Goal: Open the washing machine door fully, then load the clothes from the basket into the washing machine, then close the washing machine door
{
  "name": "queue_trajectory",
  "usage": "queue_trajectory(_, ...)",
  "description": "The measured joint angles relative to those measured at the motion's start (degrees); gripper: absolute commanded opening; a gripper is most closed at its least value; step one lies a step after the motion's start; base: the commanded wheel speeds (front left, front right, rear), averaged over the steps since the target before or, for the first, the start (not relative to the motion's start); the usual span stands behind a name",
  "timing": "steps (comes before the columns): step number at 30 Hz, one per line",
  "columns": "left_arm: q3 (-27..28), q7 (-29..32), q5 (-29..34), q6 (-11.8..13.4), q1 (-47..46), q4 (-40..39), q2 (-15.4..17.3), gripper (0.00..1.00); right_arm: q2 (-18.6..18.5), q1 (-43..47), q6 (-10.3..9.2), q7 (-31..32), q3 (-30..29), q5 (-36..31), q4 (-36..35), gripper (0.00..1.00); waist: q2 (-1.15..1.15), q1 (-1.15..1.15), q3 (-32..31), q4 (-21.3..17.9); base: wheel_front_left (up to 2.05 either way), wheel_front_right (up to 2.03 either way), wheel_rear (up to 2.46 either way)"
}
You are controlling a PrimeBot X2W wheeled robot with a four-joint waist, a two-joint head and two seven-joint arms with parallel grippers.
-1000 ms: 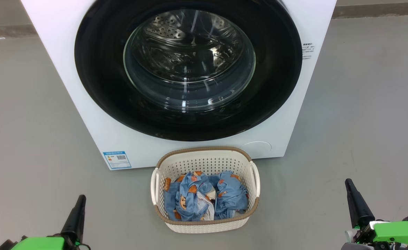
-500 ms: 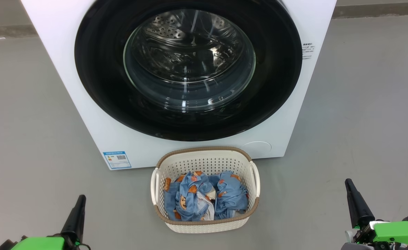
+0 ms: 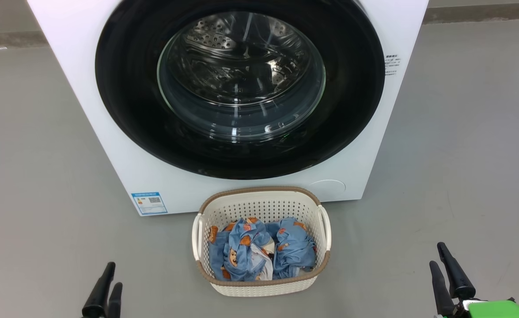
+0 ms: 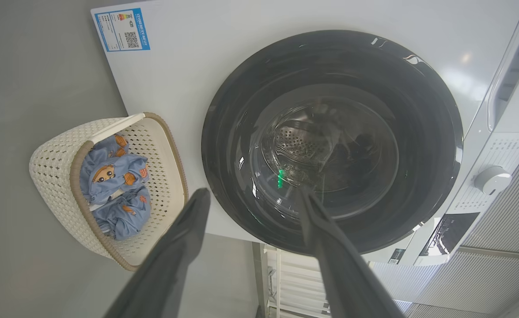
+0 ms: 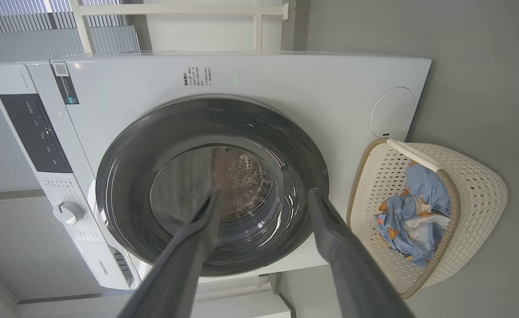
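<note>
- The door [image 3: 126, 97] sits shut against the washer [image 3: 184, 192], and the steel drum [image 3: 241, 44] shows through it.
- The basket [image 3: 263, 206] stands on the floor [image 3: 43, 176] just in front of the washer, below the door. Whether it touches the washer I cannot tell.
- The clothes [image 3: 259, 251] lie bunched inside the basket.
- The left gripper [image 3: 113, 276] is low at the left, fingers spread wide and holding nothing. It is well apart from the basket, which lies ahead and to its right.
- The right gripper [image 3: 436, 255] is low at the right, also spread wide and empty, with the basket ahead and to its left.
- In both wrist views the fingers point toward the door, clear of it, with the basket off to one side.
</note>
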Motion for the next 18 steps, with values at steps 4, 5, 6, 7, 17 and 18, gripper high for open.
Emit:
queue_trajectory(4, -0.3, -0.9, 0.5, 0.0, 0.0, -0.5, 0.1, 1.00, 0.0, 0.0, 0.00, -0.7, 0.6, -0.5, 0.0, 1.00, 0.00, 0.02, -0.1, 0.1, 0.00, 0.00, 0.00)
queue_trajectory(5, -0.5, -1.0, 0.9, 0.0, 0.0, -0.6, 0.1, 1.00, 0.0, 0.0, 0.00, -1.0, 0.8, -0.8, 0.0, 1.00, 0.00, 0.01, -0.1, 0.1, 0.00, 0.00, 0.00)
queue_trajectory(6, -0.6, -1.2, 1.5, 0.0, 0.0, -0.8, 0.2, 1.00, 0.0, 0.0, 0.00, -1.1, 0.9, -1.1, 0.0, 1.00, 0.00, 0.01, -0.1, 0.1, 0.00, 0.00, 0.00)
queue_trajectory(7, -0.7, -1.4, 1.9, 0.0, 0.0, -1.0, 0.2, 1.00, -0.1, 0.0, 0.00, -1.3, 1.1, -1.4, 0.0, 1.00, 0.00, 0.01, 0.0, 0.1, 0.00, 0.00, 0.00)
queue_trajectory(17, -1.2, -3.0, 7.4, 0.0, 0.0, -2.4, 0.5, 1.00, -0.6, -0.1, 0.00, -2.9, 2.3, -8.1, 0.0, 1.00, 0.00, 0.01, 0.0, 0.4, 0.00, 0.00, 0.00)
queue_trajectory(18, -1.2, -3.0, 7.9, 0.0, 0.0, -2.5, 0.5, 1.00, -0.7, -0.1, 0.00, -3.0, 2.5, -8.7, 0.0, 1.00, 0.00, 0.01, 0.0, 0.4, 0.00, 0.00, 0.00)
